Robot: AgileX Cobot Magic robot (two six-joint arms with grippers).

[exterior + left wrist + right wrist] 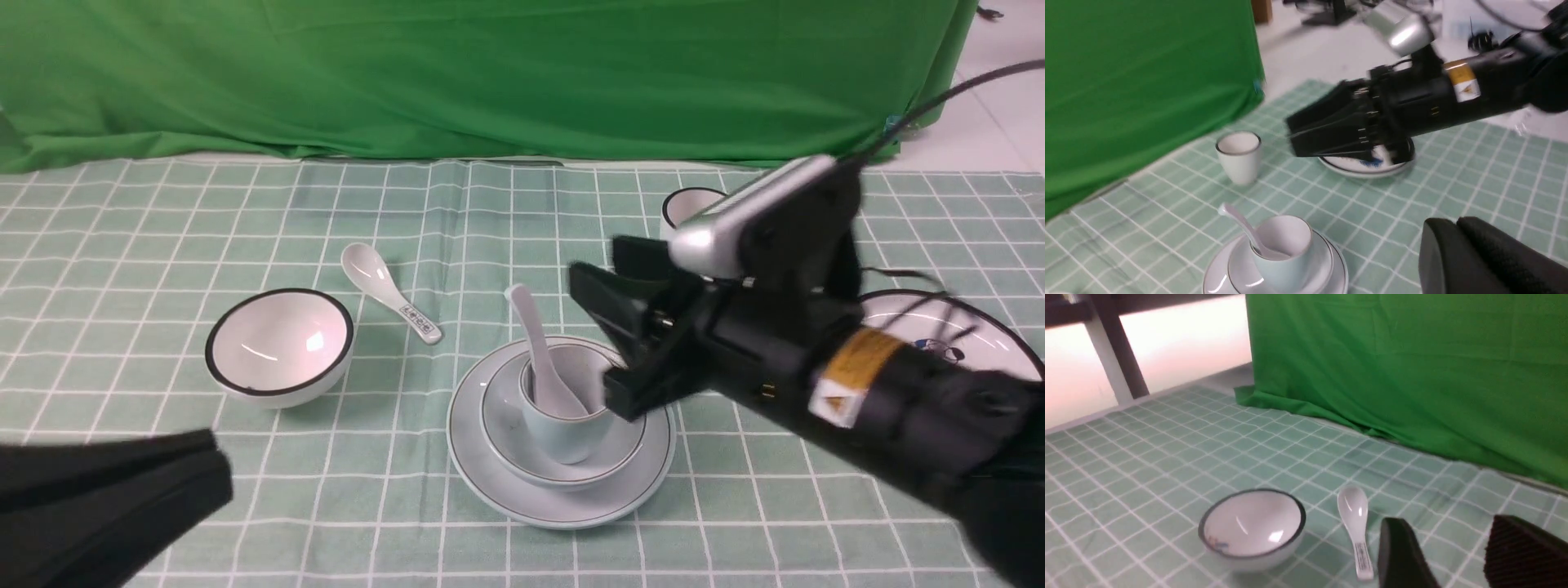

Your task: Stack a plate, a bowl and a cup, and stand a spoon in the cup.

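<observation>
Apparently done stacking: spoon leaning in cup, cup in bowl, bowl on plate, near the counter's middle. Just right of the stack, right claw half open and empty; at the near left, left claw clenched on nothing. Next, probably only a retreat rightward, clear of the spoon handle.

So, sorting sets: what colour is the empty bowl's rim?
Black, on the white bowl; front view shows it best.
</observation>
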